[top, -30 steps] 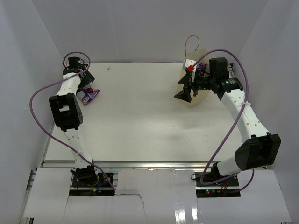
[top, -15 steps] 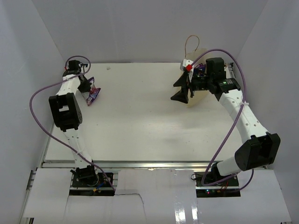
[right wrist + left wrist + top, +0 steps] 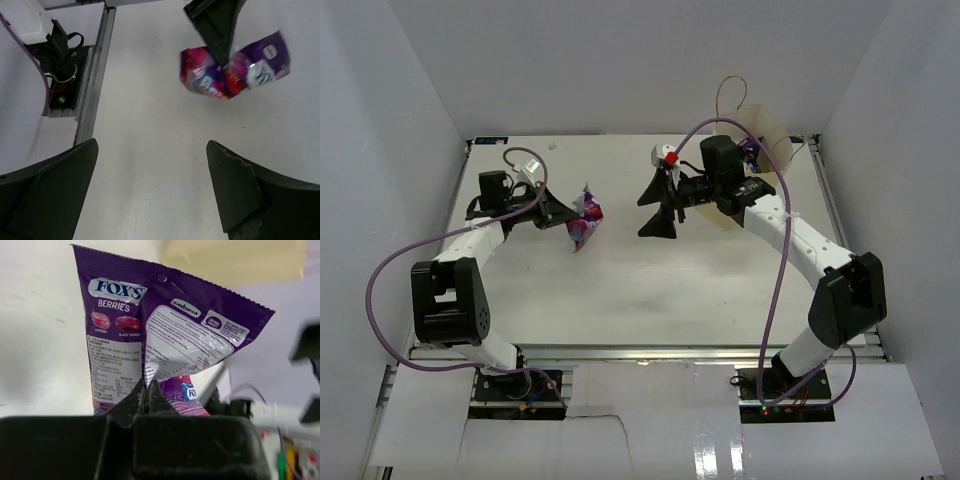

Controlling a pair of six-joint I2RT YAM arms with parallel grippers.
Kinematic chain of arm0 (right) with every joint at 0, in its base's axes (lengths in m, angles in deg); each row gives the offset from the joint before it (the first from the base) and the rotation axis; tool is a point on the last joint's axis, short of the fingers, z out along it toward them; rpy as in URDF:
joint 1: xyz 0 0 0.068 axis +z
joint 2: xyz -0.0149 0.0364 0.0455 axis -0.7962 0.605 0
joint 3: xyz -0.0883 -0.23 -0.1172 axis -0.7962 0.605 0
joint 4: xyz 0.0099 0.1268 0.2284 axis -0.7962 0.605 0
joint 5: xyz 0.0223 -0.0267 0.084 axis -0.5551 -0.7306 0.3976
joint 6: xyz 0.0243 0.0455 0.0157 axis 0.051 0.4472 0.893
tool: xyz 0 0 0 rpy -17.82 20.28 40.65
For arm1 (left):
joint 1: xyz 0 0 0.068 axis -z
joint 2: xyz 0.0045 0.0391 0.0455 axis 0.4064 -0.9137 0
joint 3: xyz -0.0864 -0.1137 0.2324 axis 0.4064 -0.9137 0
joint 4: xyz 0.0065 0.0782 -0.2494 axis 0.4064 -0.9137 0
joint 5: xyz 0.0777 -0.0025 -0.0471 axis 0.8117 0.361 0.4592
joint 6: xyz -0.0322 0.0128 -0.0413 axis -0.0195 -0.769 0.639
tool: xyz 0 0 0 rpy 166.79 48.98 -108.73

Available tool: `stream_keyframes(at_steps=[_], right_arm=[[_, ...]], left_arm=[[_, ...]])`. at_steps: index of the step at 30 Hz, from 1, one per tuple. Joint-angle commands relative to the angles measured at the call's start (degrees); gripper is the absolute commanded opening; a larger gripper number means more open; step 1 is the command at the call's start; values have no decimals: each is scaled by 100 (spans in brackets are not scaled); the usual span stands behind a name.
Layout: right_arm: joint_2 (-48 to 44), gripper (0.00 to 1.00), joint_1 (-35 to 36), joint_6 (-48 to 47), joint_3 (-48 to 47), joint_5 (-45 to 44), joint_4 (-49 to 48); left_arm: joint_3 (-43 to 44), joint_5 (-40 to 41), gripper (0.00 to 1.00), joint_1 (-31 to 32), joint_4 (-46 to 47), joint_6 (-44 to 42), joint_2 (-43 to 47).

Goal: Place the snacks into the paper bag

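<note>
1. Jaws of the left gripper point(image 3: 568, 218) are seen from the top view to be pressed together on a small purple foil candy packet point(image 3: 586, 222). The packet is held above the white table point(image 3: 620, 290), left of centre.
2. From the same view, the right gripper point(image 3: 658, 208) is spread wide and holds nothing. Its fingers are turned toward the packet, near it but not touching. The tall tan kraft paper bag point(image 3: 767, 128), with thin loop handles, stands at the far right, well apart from the packet.
3. The carrying step is judged to be in hand. The packet is lifted but not yet bagged. A hand-over to the open right gripper appears to be set up. Otherwise the packet must be carried across to the bag's mouth. Whether that mouth stands open cannot be told.
4. In the left wrist view, the packet is shown pinched near its middle between the closed fingertips point(image 3: 141, 394). Its glossy purple back is creased at the pinch. It bears white label panels, the words "FOXS BERRIES" and crimped edges.
5. In the right wrist view, both dark fingers are seen far apart at the lower corners, with only bare table between them. The packet point(image 3: 235, 70) is seen ahead, crumpled, in red and purple print, and is gripped by the other gripper's dark tip.
</note>
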Motion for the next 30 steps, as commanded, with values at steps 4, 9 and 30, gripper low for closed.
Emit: stream_keyframes(at_steps=[4, 9, 30], right_arm=[[660, 98, 127, 1115, -294, -265, -1817], [1163, 98, 145, 4176, -1107, -1729, -1280], [1118, 54, 1129, 4757, -287, -3959, -982]], left_arm=[[-742, -1730, 0, 934, 899, 55, 649], [-945, -1625, 0, 1066, 934, 178, 825], [-962, -1510, 0, 1294, 1400, 547, 904]])
